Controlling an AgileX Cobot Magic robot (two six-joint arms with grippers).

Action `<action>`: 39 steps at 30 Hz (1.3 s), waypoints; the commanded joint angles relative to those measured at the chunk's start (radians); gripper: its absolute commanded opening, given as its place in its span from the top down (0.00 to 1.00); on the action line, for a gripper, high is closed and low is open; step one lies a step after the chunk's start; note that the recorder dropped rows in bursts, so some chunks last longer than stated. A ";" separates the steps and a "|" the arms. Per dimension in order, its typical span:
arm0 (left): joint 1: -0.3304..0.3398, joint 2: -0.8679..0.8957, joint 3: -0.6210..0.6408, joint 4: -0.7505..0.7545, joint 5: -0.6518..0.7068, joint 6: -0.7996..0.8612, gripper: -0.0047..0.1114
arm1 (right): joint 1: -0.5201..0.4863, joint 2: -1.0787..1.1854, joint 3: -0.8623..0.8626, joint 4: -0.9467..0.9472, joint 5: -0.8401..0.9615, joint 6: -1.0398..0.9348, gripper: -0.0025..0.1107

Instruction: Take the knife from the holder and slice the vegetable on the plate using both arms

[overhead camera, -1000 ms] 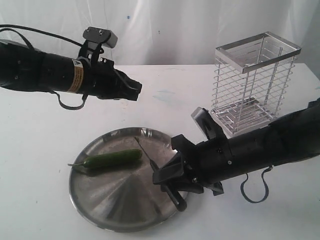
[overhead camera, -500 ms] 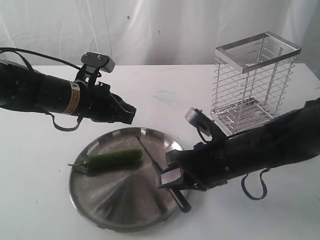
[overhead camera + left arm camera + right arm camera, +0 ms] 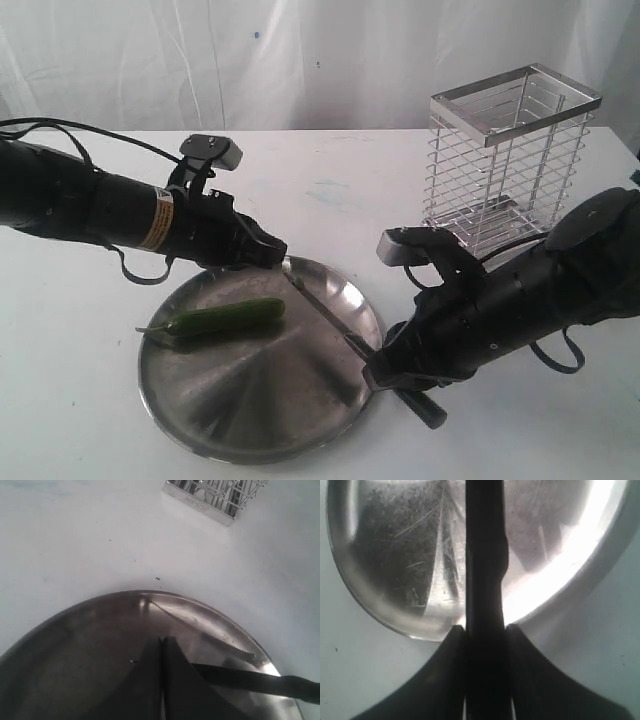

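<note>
The green chilli vegetable (image 3: 222, 318) lies on the left half of the steel plate (image 3: 250, 400), stem pointing left. My right gripper (image 3: 378, 368) is shut on the handle of the black knife (image 3: 325, 308) at the plate's right rim; the blade slants up-left across the plate, right of the vegetable and apart from it. In the right wrist view the knife (image 3: 485, 555) runs out from between the fingers of the gripper (image 3: 485, 627) over the plate (image 3: 395, 555). My left gripper (image 3: 278, 255) is shut and empty, above the plate's far rim near the blade tip. Its tips (image 3: 162, 639) hang over the plate (image 3: 75, 640), the knife (image 3: 250, 680) beside them.
The silver wire holder (image 3: 510, 160) stands empty at the back right on the white table (image 3: 80, 400), close behind my right arm. Its base (image 3: 215, 492) shows in the left wrist view. A white curtain hangs behind the table.
My left arm has come down to the plate's far rim. My right arm has shifted right and turned, drawing the knife handle toward the plate's right rim.
</note>
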 commanded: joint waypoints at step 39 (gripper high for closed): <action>-0.118 0.018 -0.076 -0.048 0.309 0.162 0.96 | 0.082 -0.321 0.004 -0.467 0.010 0.645 0.98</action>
